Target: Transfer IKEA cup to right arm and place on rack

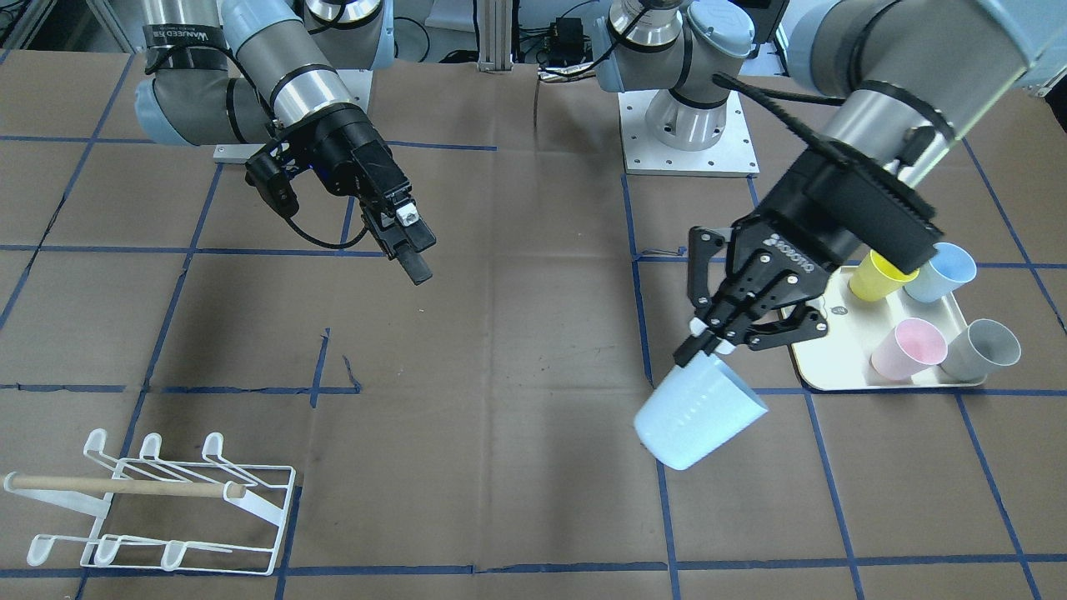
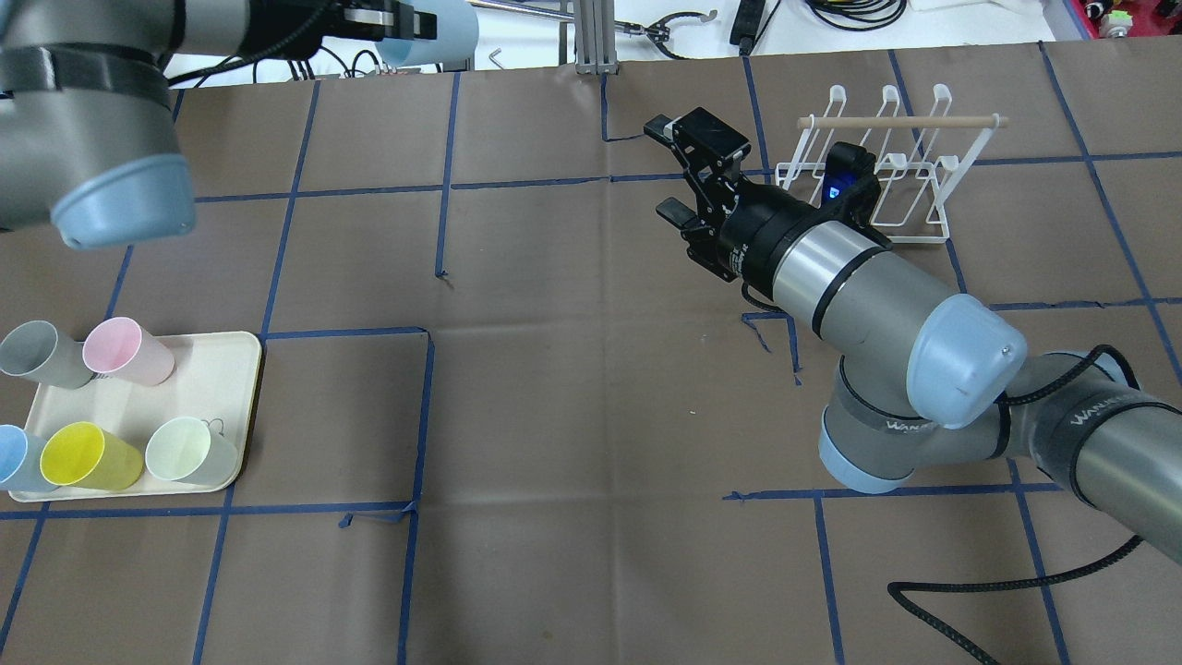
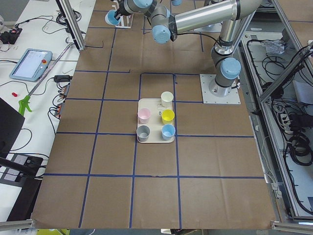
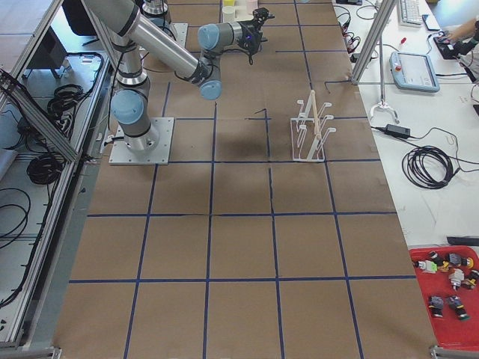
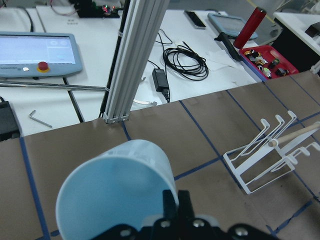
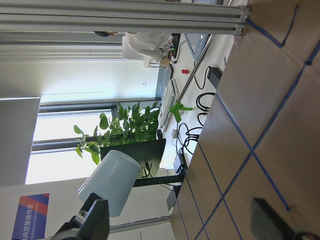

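Left gripper [image 1: 710, 348] clamps the pale blue cup [image 1: 698, 417] by its rim, base seemingly slanting down-forward; right gripper [image 2: 667, 172] gapes empty.

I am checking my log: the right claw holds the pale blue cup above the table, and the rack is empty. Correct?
No: the left claw holds the pale blue cup above the table, as the exterior front-facing view shows. The rack is empty.

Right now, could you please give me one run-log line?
left gripper: shut on blue cup | right gripper: open, empty | rack: no cups | phase: pre-handover
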### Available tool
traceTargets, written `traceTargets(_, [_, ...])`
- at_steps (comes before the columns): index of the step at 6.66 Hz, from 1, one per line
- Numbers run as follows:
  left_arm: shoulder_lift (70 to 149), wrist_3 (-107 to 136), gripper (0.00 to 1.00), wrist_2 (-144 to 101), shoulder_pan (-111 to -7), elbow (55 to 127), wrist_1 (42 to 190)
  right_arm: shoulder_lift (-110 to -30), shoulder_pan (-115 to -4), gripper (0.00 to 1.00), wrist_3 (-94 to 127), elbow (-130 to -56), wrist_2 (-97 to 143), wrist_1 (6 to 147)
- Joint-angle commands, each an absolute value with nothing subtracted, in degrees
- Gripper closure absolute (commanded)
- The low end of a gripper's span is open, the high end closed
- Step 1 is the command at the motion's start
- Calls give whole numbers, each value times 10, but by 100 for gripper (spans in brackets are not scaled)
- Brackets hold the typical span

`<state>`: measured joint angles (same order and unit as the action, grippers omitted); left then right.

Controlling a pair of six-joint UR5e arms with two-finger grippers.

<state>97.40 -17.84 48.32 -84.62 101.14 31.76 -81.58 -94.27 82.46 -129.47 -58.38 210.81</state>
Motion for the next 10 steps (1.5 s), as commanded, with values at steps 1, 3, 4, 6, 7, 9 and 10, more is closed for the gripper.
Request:
traceTargets(1, [977, -133, 100, 461, -880, 1126, 98, -816, -942, 0, 825, -1294, -584, 2108])
traceTargets(3, [1017, -23, 100, 461, -915, 1192, -141, -815, -943, 0, 825, -1295, -585, 2108])
traceTargets(4, [1013, -11, 100, 463, -942, 1196, -151, -814, -943, 0, 825, -1295, -587, 2107])
traceTargets(6, [1002, -11, 100, 468, -972, 1223, -155, -816, -945, 0, 834, -1296, -590, 2107])
traceTargets(7, [998, -11, 100, 461, -970, 1232, -157, -816, -945, 0, 836, -1296, -615, 2077])
traceTargets(9, [997, -12, 100, 436, -958, 1232, -157, -817, -949, 0, 888, -1295, -635, 2045])
traceTargets(10, [997, -12, 100, 418, -948, 1233, -157, -817, -950, 0, 901, -1294, -638, 2043])
